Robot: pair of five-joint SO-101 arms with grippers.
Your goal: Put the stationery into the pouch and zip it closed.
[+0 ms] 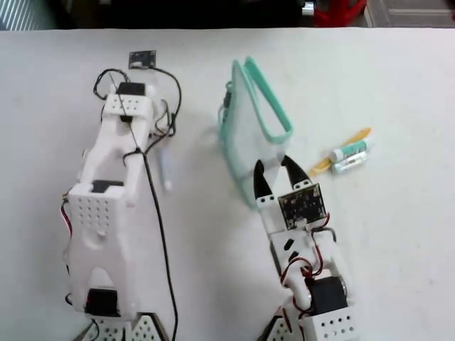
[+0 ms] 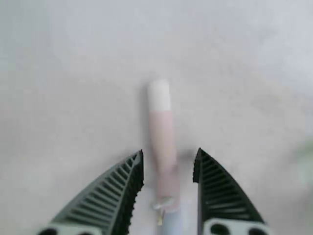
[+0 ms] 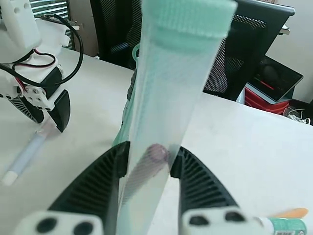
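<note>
Black and ribbed, the jaws of my left pincer (image 2: 169, 154) stand fairly wide, low over the white surface (image 2: 58, 73). One is on each side of the pen (image 2: 160, 122), with a gap to the barrel on both, so nothing is gripped yet. I read this as the pickup. To do it well I would sink a little further, keep the barrel centred between the jaws, and close squarely across it so the round body cannot roll or squirt out. I would also bite nearer its middle than its end, so it does not droop on the way over. The pen is a slim, pale pinkish stick with a white tip, lying flat and pointing away from the pincer. I cannot make out the small fitting at its near end. Beyond it, my right pincer (image 1: 274, 167) is clamped on the mesh wall of the pouch (image 1: 245, 121). That keeps the pouch propped up between the two arms, and from above its teal rim makes a narrow open loop. Past the pouch, two small tubes (image 1: 350, 150) and a yellow stick (image 1: 359, 135) lie close together on the surface.
</note>
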